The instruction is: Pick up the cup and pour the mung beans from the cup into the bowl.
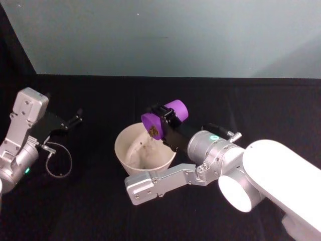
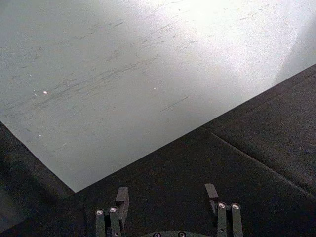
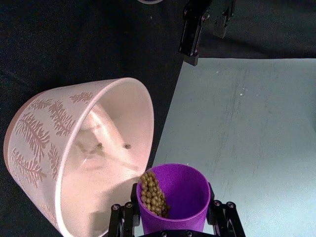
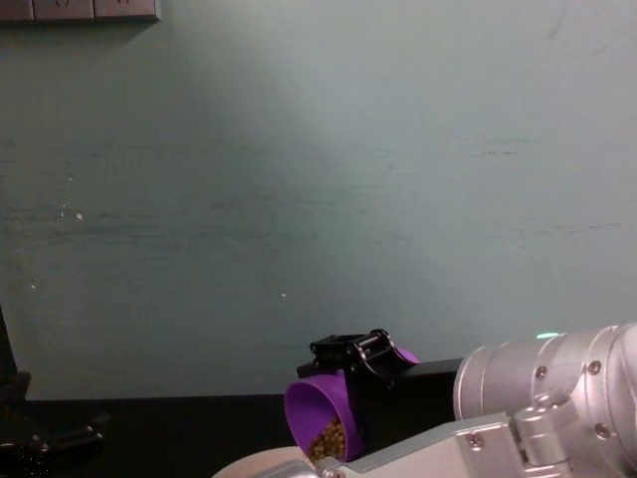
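Nearly horizontal, the cup (image 1: 176,109) in the right gripper (image 1: 163,119) faces the bowl (image 1: 131,153).

The cup (image 1: 178,109) reads to me as smooth purple plastic with a soft sheen. The mung beans (image 3: 152,193) at its lip look dull olive and smooth-skinned. The bowl (image 3: 34,138) is glossy and pale inside, with a pinkish leaf print on its smooth outer wall. The table cover (image 1: 100,211) is matt black cloth. The wall (image 1: 175,35) is flat pale paint, scuffed. My right arm (image 1: 271,175) shows a glossy white shell and satin silver metal; the right gripper (image 3: 172,210) is matt black.
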`<state>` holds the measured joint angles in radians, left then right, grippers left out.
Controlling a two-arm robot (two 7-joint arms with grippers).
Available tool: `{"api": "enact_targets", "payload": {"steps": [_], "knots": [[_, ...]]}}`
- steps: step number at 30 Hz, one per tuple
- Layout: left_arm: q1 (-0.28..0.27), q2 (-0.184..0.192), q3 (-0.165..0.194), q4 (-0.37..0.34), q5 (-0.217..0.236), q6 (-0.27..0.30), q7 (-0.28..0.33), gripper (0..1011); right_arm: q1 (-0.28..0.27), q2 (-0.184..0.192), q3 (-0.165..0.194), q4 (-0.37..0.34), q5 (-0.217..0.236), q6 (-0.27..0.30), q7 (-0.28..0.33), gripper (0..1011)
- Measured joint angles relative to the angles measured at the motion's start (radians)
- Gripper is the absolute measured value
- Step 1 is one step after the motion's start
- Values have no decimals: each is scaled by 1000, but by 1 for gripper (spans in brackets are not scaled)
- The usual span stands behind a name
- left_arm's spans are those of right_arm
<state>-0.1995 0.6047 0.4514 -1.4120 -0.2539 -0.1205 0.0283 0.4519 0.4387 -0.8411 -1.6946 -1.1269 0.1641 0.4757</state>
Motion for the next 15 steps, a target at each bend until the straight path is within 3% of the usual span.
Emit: {"api": "enact_targets", "payload": {"steps": [15], "knots": [[0, 0, 0, 0, 0, 0, 0, 1000, -3, 1, 5, -9, -15, -6, 11, 730]]}}
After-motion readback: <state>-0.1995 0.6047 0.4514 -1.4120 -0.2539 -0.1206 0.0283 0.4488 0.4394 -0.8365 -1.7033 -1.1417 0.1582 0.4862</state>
